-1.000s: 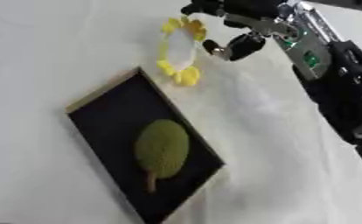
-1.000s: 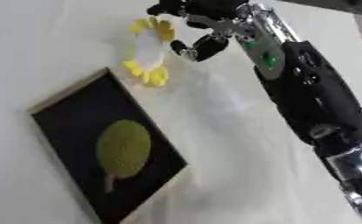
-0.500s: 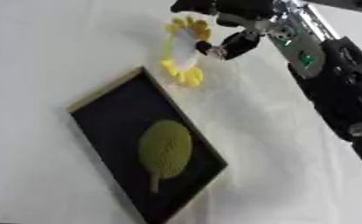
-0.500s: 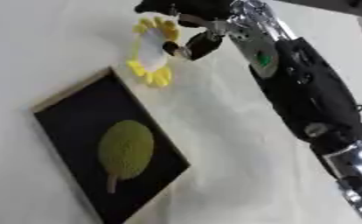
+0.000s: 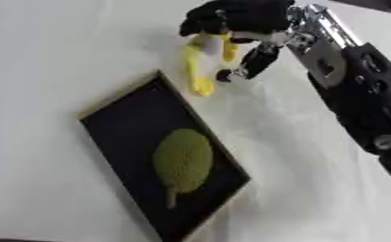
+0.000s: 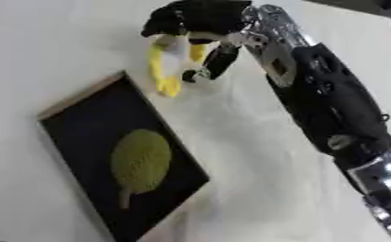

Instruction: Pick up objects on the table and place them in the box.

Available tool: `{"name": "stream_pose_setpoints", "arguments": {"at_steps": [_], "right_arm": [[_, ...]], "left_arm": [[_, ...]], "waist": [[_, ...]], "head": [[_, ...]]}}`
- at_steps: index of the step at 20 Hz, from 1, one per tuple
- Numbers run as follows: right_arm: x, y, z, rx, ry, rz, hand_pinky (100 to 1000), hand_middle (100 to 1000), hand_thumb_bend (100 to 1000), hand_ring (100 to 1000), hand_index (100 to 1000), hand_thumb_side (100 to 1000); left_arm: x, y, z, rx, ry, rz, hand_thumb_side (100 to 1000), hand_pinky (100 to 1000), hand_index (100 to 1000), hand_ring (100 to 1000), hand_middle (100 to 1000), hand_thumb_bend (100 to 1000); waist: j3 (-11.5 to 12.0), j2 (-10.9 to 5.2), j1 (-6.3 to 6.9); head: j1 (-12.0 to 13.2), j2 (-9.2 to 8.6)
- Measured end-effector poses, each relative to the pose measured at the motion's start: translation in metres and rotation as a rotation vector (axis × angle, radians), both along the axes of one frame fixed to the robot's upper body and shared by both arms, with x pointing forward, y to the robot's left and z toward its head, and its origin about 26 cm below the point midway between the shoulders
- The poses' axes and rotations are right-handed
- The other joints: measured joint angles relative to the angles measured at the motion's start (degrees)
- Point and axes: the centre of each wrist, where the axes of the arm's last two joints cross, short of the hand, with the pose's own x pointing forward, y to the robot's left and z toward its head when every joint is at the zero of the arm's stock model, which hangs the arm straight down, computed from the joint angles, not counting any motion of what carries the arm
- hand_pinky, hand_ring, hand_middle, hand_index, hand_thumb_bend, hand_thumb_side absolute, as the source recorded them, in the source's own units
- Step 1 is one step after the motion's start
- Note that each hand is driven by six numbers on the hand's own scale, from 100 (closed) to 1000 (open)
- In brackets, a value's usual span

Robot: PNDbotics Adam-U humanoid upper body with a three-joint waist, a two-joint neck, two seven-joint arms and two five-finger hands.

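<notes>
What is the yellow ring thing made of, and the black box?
The yellow ring looks like soft, matte plastic or fabric petals; it lies on the table under the right robot hand. The black box has a dark matte lining and a pale rim, perhaps wood or card.

Green fruit (image 5: 182, 160) fills box (image 5: 120, 137) middle, free room at both ends

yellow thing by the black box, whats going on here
The robot's right hand reaches in from the upper right and has its fingers curled over the top of a yellow ring-shaped object just beyond the far corner of the black box. The ring's lower end rests on the white table. A green round fruit already lies in the box. The left hand is out of view.
</notes>
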Motion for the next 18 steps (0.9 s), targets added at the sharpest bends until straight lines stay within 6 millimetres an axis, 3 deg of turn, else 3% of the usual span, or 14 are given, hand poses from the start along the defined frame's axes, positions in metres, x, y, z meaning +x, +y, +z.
{"name": "stream_pose_setpoints", "arguments": {"at_steps": [4,6,9,13,18], "right_arm": [[0.0011,0.0002,-0.0022,-0.02,0.007,-0.021,980,948,448,1000,987,316],[0.0018,0.0002,-0.0037,-0.033,0.008,-0.032,973,928,433,991,973,273],[0.0033,-0.0008,-0.0057,-0.048,0.011,-0.049,945,803,339,960,915,190],[0.0059,-0.0029,-0.0077,-0.042,0.022,-0.059,915,713,206,923,863,146],[0.0074,-0.0041,-0.0094,-0.032,0.033,-0.056,907,711,153,911,858,182]], "left_arm": [[0.0,-0.0002,0.0001,-0.002,-0.001,-0.002,679,785,780,685,573,100],[0.0001,-0.0004,0.0004,-0.003,-0.002,-0.002,680,784,778,683,570,100],[0.0001,-0.0008,0.0004,-0.005,-0.002,-0.003,681,784,778,681,568,100],[0.0003,-0.002,0.0001,-0.005,-0.001,-0.007,683,784,777,680,566,100],[0.0003,-0.002,0.0001,-0.004,0.001,-0.008,684,784,777,678,563,100]], "waist": [[0.32,0.0,-0.43],[0.43,0.01,-0.52],[0.45,0.02,-0.6],[0.45,0.12,-0.6],[0.24,0.18,-0.6]], "head": [[0.06,0.0],[0.14,0.0],[0.21,0.0],[0.24,0.0],[0.3,0.02]]}}
